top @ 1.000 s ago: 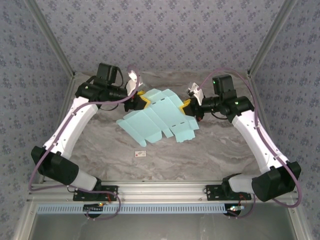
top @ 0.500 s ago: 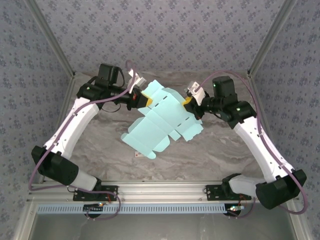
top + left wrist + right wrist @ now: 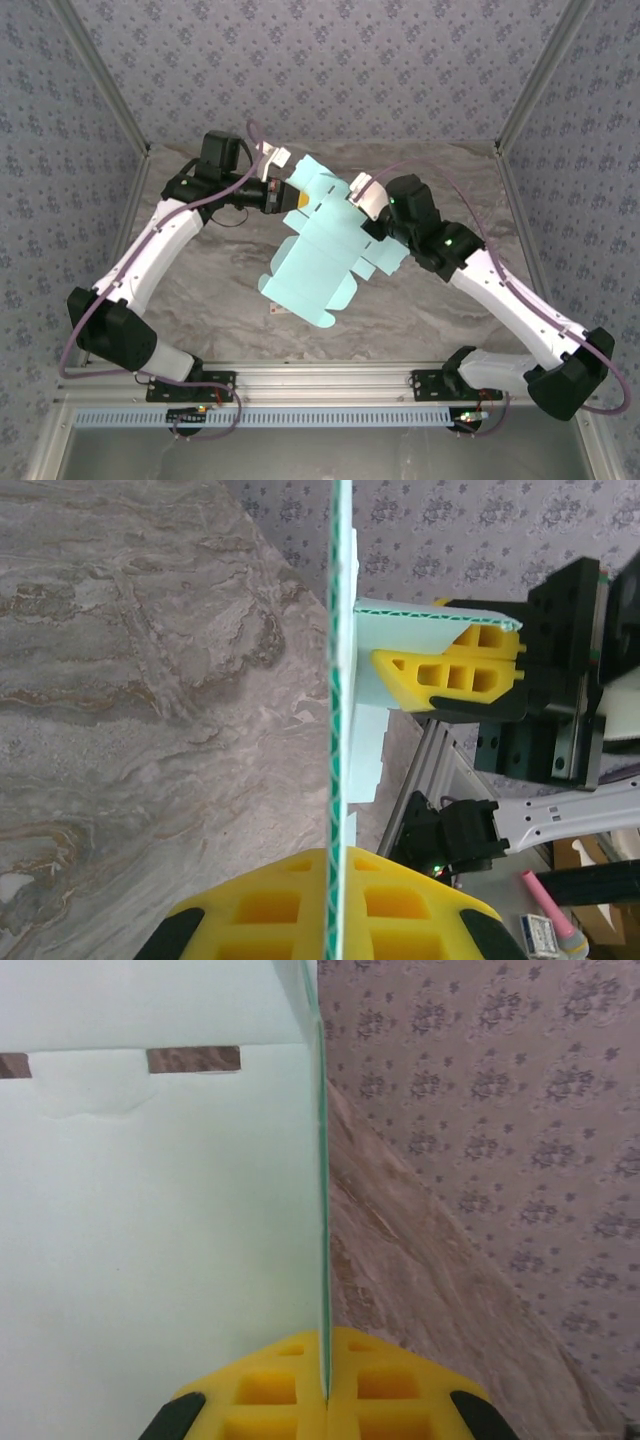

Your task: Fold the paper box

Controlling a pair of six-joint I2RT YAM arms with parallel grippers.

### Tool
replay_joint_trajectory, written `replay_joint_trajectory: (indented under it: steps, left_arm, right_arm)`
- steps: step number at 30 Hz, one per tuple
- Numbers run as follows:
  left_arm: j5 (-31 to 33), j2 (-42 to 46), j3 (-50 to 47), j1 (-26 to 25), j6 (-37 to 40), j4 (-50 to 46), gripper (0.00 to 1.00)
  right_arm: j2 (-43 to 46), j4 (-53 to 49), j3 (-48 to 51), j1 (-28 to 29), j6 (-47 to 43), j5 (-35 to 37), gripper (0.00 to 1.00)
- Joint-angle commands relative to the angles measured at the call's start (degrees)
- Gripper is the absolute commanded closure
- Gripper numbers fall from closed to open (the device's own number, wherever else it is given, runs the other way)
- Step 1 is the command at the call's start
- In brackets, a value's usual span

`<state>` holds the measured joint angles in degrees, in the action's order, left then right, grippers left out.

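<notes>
Two tools, the left gripper (image 3: 291, 199) and right gripper (image 3: 368, 207), clamp opposite edges of the paper box (image 3: 315, 262), a flat die-cut mint sheet held above the marbled table (image 3: 222, 292). The thin, light card likely flexes and creases easily; grips close to the fold lines should control it best.

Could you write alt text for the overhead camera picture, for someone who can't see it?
Seen from above, an unfolded mint paper box is held over a marbled table by two robot claws. The left claw pinches its upper left side and the right claw its right side.
</notes>
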<state>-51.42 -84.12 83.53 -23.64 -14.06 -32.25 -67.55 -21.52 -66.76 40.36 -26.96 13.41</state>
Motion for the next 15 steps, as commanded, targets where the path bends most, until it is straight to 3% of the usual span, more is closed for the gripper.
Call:
replay_joint_trajectory:
  steps: [1, 11, 15]
  left_arm:
    - [1.82, -0.10, 0.06, 0.19, -4.45, 7.79, 1.00]
    - [2.47, -2.74, 0.06, 0.17, -8.34, 9.99, 1.00]
    - [2.46, -3.27, 0.08, 0.17, -9.11, 10.46, 1.00]
  right_arm:
    - [-0.26, 4.41, 2.36, 4.33, -2.62, 9.62, 1.00]
    - [-2.83, 17.34, 9.81, 9.84, -8.72, 22.72, 1.00]
    - [-3.93, 20.14, 11.49, 10.17, -10.53, 23.86, 1.00]
